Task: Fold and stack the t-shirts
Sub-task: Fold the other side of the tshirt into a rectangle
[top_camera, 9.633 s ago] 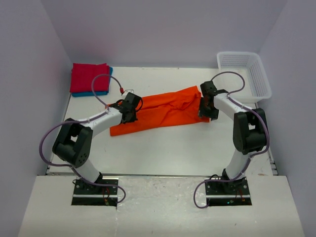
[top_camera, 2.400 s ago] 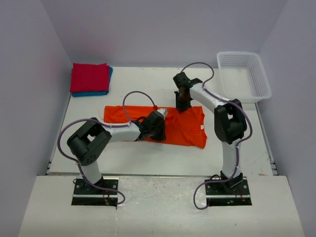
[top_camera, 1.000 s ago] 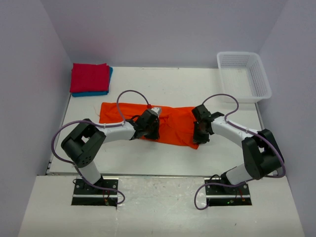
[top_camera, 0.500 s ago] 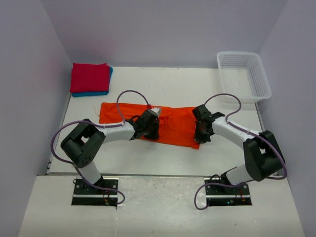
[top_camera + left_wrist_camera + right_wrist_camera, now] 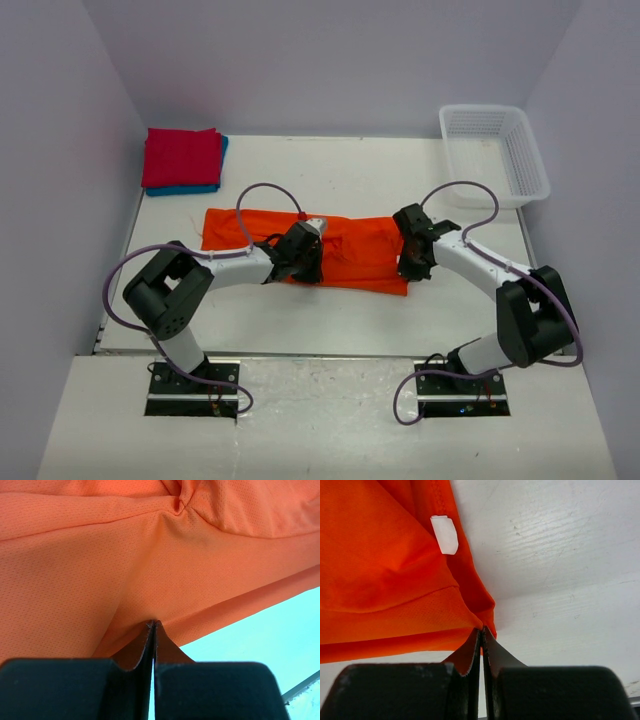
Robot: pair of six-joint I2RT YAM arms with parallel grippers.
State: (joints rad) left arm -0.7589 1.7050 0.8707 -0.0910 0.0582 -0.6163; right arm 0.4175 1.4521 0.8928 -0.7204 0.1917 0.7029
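Left jaws: clamped on orange t-shirt (image 5: pixel 350 255), frame centre;
Right jaws: pinching its right corner;
Red t-shirt (image 5: pixel 181 157): upper left

A white surface (image 5: pixel 330 325) sits boxed in by plain pale lavender walls (image 5: pixel 330 60) left, far and right, under even light.

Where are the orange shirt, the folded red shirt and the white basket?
orange shirt (image 5: pixel 355 250): top view, bare cloth at its middle.
red shirt (image 5: pixel 182 157): top view, middle of its folded top.
white basket (image 5: pixel 534 150): top view, its right wall.
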